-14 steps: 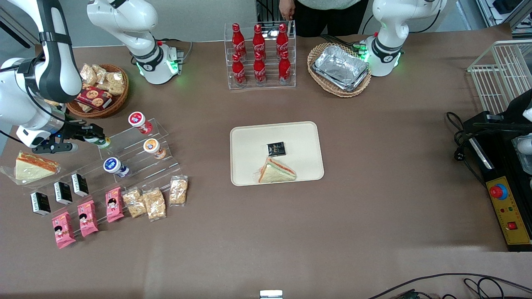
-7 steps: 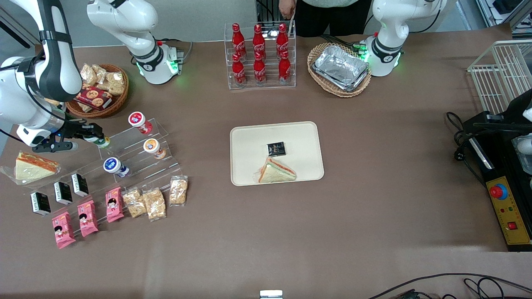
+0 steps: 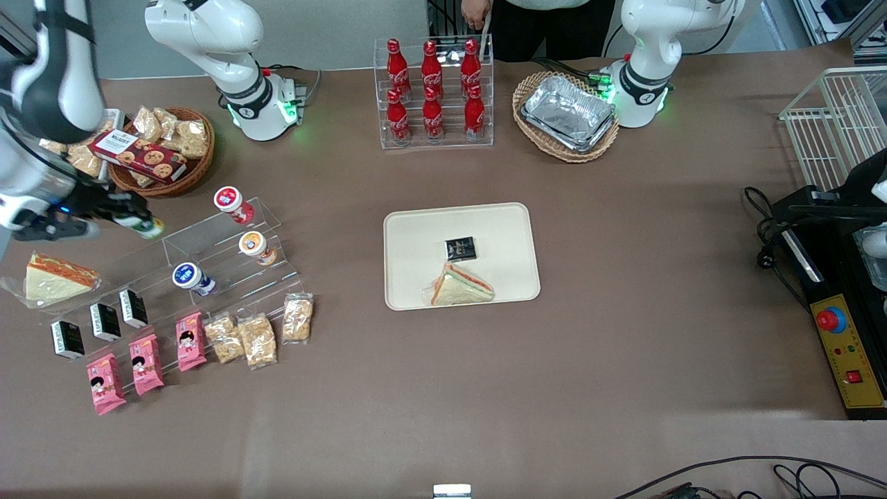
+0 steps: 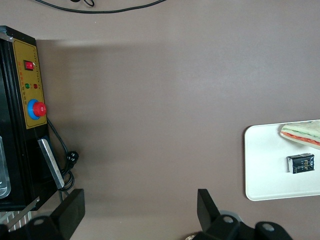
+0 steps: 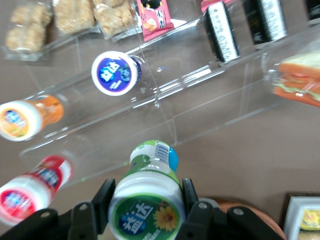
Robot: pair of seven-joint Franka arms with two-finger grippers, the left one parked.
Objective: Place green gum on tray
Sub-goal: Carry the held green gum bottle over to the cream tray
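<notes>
Green gum (image 5: 146, 200) sits pinched between the gripper (image 3: 135, 220) fingers above the acrylic stand (image 3: 222, 253), lifted, so carrying it to the tray (image 3: 513, 229) seems next.

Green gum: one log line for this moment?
phase: lifted | gripper: shut on green gum, above acrylic rack | tray: holds sandwich, black packet, no gum

A brown table (image 3: 624, 360) carried everything. At its middle lay the tray (image 3: 509, 229). My gripper (image 3: 128, 220) hung above the table's left side, clamped on the green gum (image 3: 147, 226). There lay a clear stepped rack (image 3: 229, 267), pink packets (image 3: 145, 364) and a wrapped sandwich (image 3: 52, 278).
</notes>
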